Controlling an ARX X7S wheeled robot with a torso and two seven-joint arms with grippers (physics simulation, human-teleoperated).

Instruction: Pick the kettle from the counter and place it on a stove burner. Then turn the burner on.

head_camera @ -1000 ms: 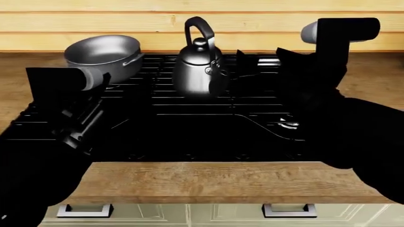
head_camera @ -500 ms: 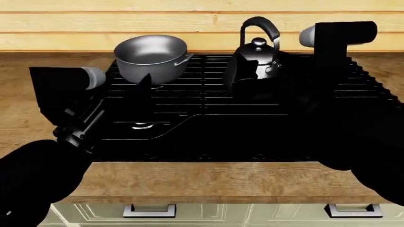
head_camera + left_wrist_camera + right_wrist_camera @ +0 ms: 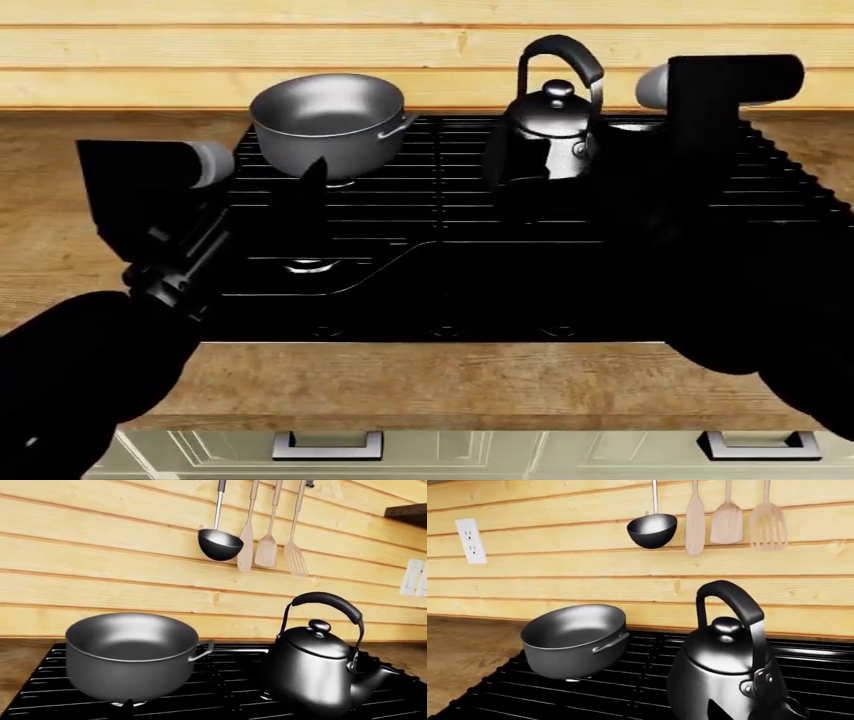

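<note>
kettle upright on stove grate at rear right, saucepan rear left, my right jaws dark against its base, opening unreadable, contact unclear, left jaws silhouetted near saucepan, can't tell gap, desk in front

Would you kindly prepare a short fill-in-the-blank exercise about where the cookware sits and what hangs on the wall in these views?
1. The kettle stands on the black ____ grates, not on the counter.
2. In the head view, the saucepan sits to the ____ of the kettle.
3. On the plank wall, the ladle hangs beside ____ wooden utensils.
4. The kettle's lid is ____.

Missing words: stove; left; three; on
</note>
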